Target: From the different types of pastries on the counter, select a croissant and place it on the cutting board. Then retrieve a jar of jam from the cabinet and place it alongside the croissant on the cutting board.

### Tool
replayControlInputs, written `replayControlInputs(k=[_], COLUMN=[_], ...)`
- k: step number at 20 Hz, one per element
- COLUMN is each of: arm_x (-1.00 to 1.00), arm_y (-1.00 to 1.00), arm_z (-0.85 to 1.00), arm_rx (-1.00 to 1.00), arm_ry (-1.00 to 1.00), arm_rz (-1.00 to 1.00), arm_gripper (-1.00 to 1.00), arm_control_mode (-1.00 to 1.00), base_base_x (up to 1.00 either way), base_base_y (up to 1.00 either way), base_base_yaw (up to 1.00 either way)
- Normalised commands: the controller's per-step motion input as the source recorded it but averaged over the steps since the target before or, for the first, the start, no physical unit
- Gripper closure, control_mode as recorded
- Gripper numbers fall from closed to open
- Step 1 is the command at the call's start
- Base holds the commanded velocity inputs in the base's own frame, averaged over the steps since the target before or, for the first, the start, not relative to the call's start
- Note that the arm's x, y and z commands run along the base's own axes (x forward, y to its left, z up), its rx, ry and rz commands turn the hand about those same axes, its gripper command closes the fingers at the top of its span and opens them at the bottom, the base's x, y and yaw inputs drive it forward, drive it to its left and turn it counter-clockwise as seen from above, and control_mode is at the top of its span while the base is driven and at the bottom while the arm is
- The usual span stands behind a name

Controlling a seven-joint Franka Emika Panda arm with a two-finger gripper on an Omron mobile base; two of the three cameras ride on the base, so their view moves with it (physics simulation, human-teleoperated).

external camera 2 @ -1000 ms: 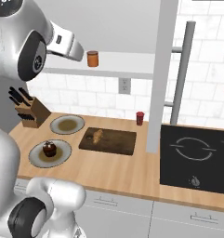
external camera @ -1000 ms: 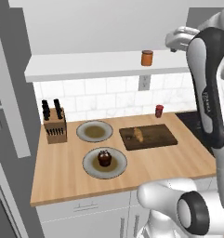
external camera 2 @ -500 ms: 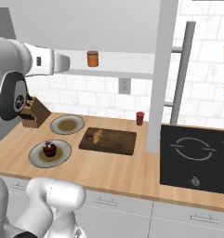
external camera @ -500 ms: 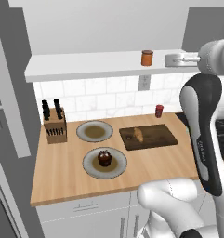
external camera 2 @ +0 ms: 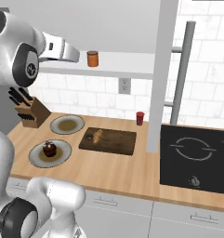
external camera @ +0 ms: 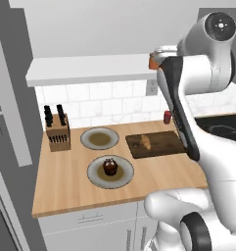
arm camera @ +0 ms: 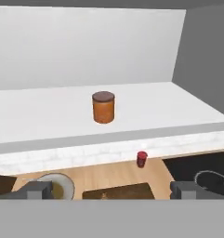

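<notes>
The orange jar of jam [arm camera: 103,107] with its dark lid stands upright on the white shelf of the cabinet [arm camera: 43,118]. My gripper [arm camera: 112,189] faces it from a short way off, open, fingertips [arm camera: 37,189] wide apart with nothing between them. From the right base, the gripper [external camera 2: 77,56] hovers just left of the jar [external camera 2: 92,58]. In the left base view my arm hides most of the jar [external camera: 152,62]. The croissant [external camera 2: 98,135] lies on the left part of the dark cutting board [external camera 2: 114,142] on the counter [external camera 2: 108,174]. The cupcake [external camera 2: 49,148] sits on a plate.
An empty plate [external camera 2: 67,123] and a knife block [external camera 2: 31,114] stand at the counter's left. A small red canister [external camera 2: 140,117] sits by the wall behind the board. A black stove [external camera 2: 197,158] and a grey post [external camera 2: 156,83] lie to the right.
My arm has swung in and the hand has moved along the shelf toward the jar, now covering most of it in the left base view. The objects on the counter have not moved.
</notes>
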Motion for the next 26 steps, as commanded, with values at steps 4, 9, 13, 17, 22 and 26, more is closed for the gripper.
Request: replayControlInputs(k=[4, 9, 13, 17, 22, 26], arm_x=[0.63, 0.26, 0.25, 0.29, 0.31, 0.36], arm_y=[0.00, 0.00, 0.00, 0.00, -0.01, -0.07], arm_z=[-0.02, -0.78, -0.67, -0.22, 0.00, 0.00], arm_rx=[-0.01, -0.05, -0.01, 0.00, 0.00, 0.02], arm_ry=[0.38, -0.05, -0.12, -0.08, -0.06, -0.01], arm_rz=[0.00, 0.00, 0.00, 0.00, 0.00, 0.00], arm_gripper=[-1.00, -1.00, -1.00, -1.00, -1.00, -1.00], arm_control_mode=[-1.00, -1.00, -1.00, -1.00, -1.00, -1.00], base_base_x=[0.00, 0.00, 0.00, 0.00, 0.00, 0.00], base_base_y=[0.00, 0.00, 0.00, 0.00, 0.00, 0.00], base_base_yaw=[0.00, 0.00, 0.00, 0.00, 0.00, 0.00])
